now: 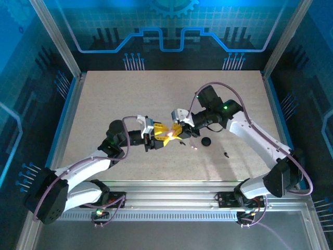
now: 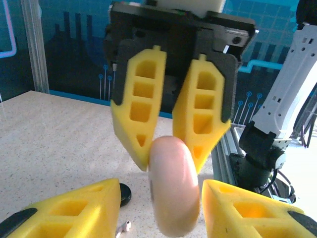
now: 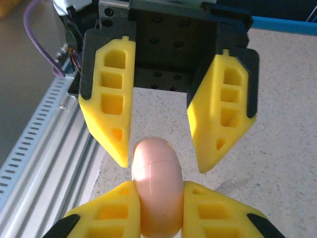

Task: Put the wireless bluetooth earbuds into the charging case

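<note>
The right tool [image 2: 171, 166] was closed on a pink round case [image 3: 154, 173] above the middle of the desk [image 1: 130, 94]. The left tool [image 3: 163, 164] stood open, one finger at each side of this case, not touching it. The earbuds lay on the desk just right of the tools, a whitish one [image 1: 193, 148] near a black round case [image 1: 206, 141], a black one [image 1: 227, 154] further right.

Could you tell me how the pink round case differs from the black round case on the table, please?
Colour: the pink case is pale pink, the black case black. Support: the pink case is clamped in the right gripper above the table, while the black case lies loose on the table. Pose: the pink case stands on edge, the black case lies flat. Both are round.
</note>
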You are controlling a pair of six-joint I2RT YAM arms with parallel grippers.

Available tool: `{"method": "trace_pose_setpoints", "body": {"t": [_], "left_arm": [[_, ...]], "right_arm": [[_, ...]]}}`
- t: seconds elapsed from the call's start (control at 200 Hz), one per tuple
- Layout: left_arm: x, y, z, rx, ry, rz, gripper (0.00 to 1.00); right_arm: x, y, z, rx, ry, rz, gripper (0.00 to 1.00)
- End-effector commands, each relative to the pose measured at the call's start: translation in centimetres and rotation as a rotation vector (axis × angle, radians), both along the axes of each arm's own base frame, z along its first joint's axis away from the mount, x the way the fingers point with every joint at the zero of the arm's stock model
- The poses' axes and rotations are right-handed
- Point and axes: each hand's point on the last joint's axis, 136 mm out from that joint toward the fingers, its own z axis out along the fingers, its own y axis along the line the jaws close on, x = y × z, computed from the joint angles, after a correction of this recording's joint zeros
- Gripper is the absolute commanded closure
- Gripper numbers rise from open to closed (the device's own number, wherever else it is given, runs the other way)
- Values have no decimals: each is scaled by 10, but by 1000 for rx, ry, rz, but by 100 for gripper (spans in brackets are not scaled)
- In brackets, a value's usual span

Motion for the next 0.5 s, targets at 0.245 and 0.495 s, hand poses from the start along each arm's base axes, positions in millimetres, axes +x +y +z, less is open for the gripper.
{"method": "trace_pose_setpoints", "body": {"t": [0.245,0.495], "left_arm": [[-7,-3,2,63,-32,-47,55],[-10,-3,1,70,-32,-55,70]], "right_arm": [[-8,4,7,-61,-134,15,86],[-10,8,13,-33,-139,37,85]]}}
